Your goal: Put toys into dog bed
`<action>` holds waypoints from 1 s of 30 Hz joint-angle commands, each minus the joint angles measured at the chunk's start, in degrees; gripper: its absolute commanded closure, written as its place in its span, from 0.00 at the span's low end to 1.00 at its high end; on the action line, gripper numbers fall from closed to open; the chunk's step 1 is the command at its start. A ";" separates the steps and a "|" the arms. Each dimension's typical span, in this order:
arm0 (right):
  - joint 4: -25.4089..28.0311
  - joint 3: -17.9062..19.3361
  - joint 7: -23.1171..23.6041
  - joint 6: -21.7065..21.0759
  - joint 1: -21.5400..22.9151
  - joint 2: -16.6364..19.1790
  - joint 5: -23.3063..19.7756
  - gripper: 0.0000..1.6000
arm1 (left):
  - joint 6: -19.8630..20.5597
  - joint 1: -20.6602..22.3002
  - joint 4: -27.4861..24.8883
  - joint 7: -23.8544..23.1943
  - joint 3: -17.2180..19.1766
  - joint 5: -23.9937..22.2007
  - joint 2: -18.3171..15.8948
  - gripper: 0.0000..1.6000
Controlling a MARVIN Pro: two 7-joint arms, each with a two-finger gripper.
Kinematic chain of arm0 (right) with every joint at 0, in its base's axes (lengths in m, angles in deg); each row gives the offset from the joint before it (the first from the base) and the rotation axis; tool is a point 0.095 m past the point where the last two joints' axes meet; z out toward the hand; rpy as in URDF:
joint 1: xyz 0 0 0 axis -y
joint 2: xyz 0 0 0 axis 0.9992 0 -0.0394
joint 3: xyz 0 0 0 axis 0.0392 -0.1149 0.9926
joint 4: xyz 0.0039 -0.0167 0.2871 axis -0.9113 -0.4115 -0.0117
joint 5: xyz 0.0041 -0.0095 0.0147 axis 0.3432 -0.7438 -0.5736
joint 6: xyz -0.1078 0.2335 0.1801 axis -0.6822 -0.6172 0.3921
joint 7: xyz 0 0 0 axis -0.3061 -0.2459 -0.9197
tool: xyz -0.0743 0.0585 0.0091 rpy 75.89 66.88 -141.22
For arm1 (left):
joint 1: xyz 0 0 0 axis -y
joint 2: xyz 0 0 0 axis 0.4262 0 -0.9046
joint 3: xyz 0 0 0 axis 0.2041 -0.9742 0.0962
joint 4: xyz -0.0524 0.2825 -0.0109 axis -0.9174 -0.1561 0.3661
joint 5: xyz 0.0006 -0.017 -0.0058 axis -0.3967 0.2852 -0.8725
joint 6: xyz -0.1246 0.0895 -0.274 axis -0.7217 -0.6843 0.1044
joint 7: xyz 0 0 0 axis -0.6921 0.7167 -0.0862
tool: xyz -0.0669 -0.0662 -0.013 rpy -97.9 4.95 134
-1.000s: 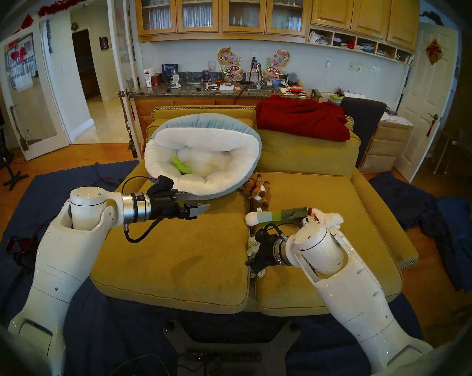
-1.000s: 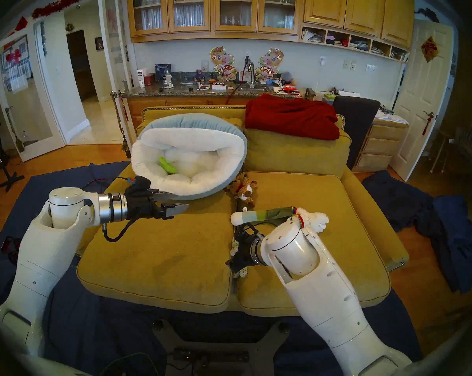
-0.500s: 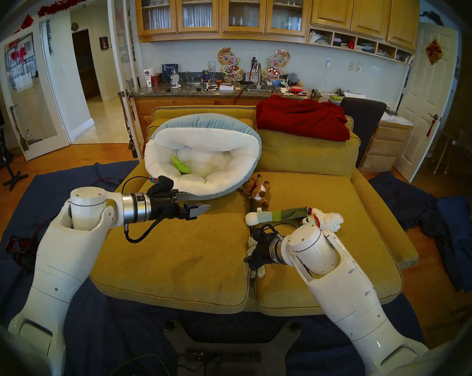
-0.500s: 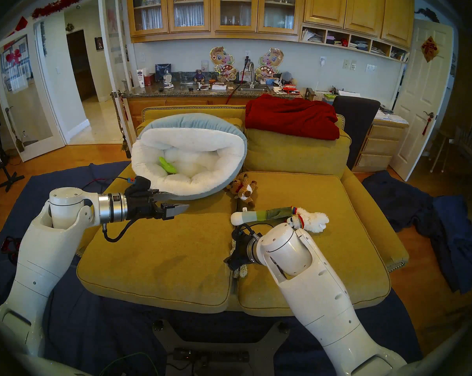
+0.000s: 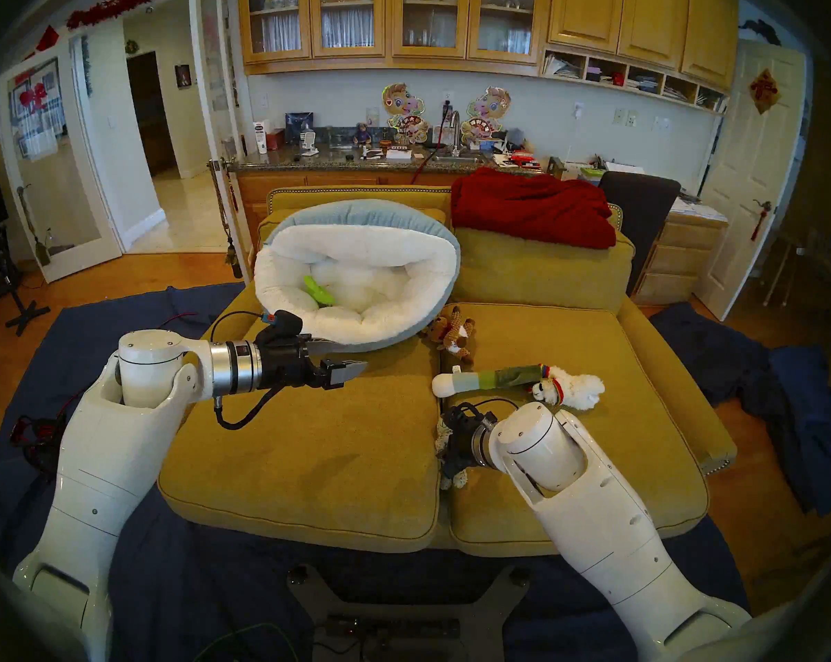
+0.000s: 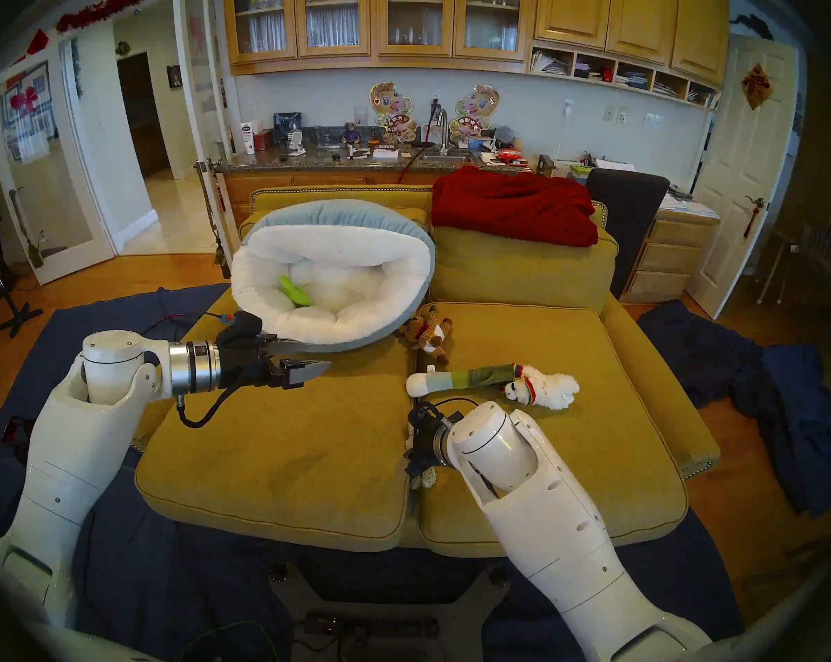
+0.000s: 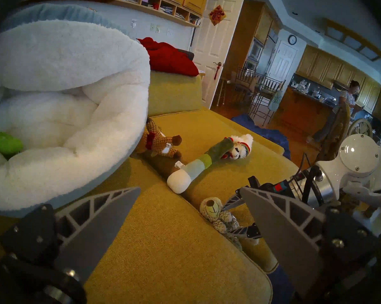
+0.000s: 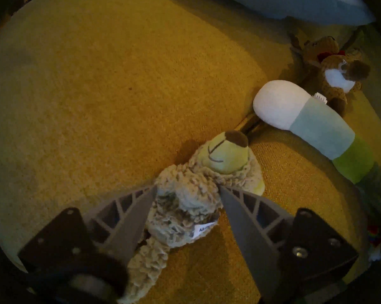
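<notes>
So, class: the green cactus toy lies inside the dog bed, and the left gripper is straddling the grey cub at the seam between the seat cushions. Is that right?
Not quite: it is the right gripper that straddles the grey cub, as the right wrist view shows. The left gripper hangs open and empty. The green cactus toy does lie inside the dog bed, and the cub is at the seat cushions' seam.

Cactus (image 5: 319, 292) in dog bed (image 5: 427, 264), seemingly alone.

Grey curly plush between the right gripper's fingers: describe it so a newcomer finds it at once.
On the yellow sofa, follow the seam between the two seat cushions toward the front edge. The grey cub lies there, inside the right gripper. Only it has curly grey fur and a pale green muzzle.
</notes>
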 commanded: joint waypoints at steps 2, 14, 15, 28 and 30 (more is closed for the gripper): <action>1.30 0.49 -1.60 1.46 0.76 0.03 0.70 0.91 | -0.39 0.53 -1.96 -0.45 1.57 -0.95 -0.10 0.00; 10.34 2.01 -0.24 2.01 0.89 2.91 0.69 1.00 | -0.23 0.48 -1.57 -0.81 1.69 -0.94 -0.16 0.00; 10.26 2.13 -0.21 2.30 1.46 2.79 0.61 1.00 | -0.20 0.48 -1.53 -0.84 1.67 -0.94 -0.16 0.00; 18.86 2.83 2.30 4.38 2.88 2.20 -1.22 1.00 | 2.48 0.25 -2.35 -4.73 0.75 -3.21 -0.45 0.00; 18.91 2.85 2.70 4.76 3.09 2.05 -1.61 1.00 | 3.32 0.52 -2.09 -5.13 0.57 -3.59 -0.21 0.00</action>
